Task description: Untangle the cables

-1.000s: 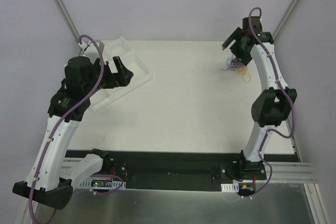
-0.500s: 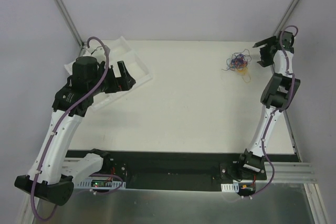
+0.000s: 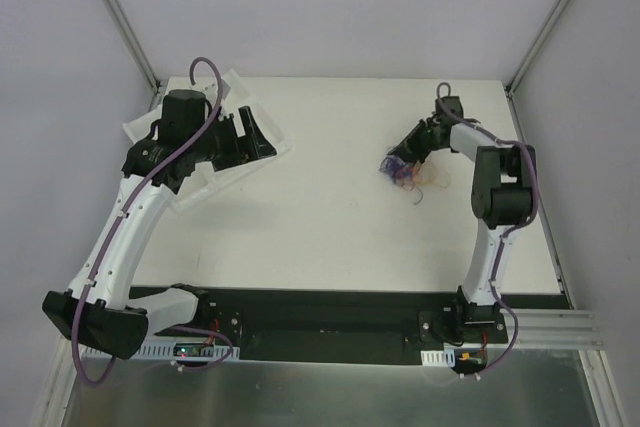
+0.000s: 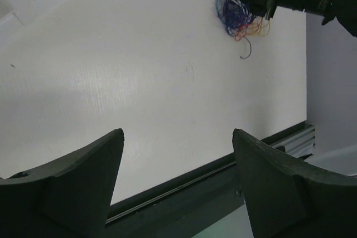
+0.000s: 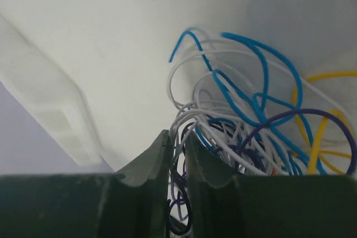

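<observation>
Pinching at the heap: right claw (image 5: 176,139) has its jaws drawn nearly together, only a narrow slit left. A few thin strands, white and purple, run through that slit. Judged a grip on the cables (image 5: 251,132), though how firmly cannot be told.

Overhead view: right claw (image 3: 399,160) reaches down and leftward from its arm, tips at the far edge of the cables (image 3: 405,173). The bundle lies on the table (image 3: 330,217), right half, toward the far side, well apart from anything else.

Bundle itself: one tight clump. Blue, white, purple and yellow loops cross over and through one another in the close view. From the left wrist view the cables (image 4: 240,18) show red and orange too, with one loose blue tail curling out on the near side. No strand lies fully apart from the rest.

Left claw (image 4: 177,154): jaws wide apart, nothing between them. Overhead, left claw (image 3: 252,135) hangs over the white tray (image 3: 205,185) at the far left corner, well apart from the bundle.

Progress, as judged: very early. Nothing is separated and no cable is laid out alone. A first hold on the clump looks made by one claw only. All the teasing apart remains, strand by strand, and the second claw will likely be needed to hold the clump down or pull against the first.
</observation>
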{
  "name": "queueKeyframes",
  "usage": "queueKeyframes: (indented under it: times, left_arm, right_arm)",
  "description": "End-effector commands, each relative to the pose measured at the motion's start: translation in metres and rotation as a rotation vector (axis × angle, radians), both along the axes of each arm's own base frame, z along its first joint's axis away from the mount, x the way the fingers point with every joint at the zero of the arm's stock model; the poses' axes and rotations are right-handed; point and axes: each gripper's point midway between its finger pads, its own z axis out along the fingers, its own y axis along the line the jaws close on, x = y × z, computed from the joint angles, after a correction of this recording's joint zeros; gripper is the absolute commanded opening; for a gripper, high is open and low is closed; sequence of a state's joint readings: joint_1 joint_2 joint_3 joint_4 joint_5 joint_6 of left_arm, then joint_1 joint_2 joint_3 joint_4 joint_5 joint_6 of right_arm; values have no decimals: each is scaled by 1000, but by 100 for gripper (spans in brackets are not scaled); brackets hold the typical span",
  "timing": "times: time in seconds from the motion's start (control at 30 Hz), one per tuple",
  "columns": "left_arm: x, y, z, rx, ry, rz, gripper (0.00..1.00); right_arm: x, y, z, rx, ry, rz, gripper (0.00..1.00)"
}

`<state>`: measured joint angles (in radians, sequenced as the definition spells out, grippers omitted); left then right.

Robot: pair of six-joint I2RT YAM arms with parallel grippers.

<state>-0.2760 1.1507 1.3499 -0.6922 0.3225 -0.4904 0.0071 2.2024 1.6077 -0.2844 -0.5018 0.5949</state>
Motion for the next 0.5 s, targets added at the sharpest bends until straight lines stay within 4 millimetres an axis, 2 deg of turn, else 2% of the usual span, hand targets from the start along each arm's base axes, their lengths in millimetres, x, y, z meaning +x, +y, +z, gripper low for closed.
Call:
queueKeyframes:
  times: [0.0,0.1,0.2,0.3,0.33,0.4,0.47]
  left_arm:
    - [-6,-24,-21,-91,126,-39,77]
    - [-11,-40,-37,-109,183,-88,76]
    - [-14,-58,-50,-133,232,-151,75]
    - [-11,-74,-71,-111,261,-209,73]
    - [-10,-79,-76,-104,272,-221,73]
    - [-9,-93,-95,-91,330,-255,69]
    - [-13,-110,-104,-99,380,-312,64]
  right_arm:
    - [-104,66,65,8,-86,308,18]
    - [-173,101,70,13,-42,494,22]
    - [-214,119,82,58,-58,590,37]
    - [-232,112,86,23,-61,621,63]
    - [-239,105,84,-6,-49,631,68]
    - [-255,93,81,-62,-19,652,74]
    - [-271,85,81,-78,-12,657,76]
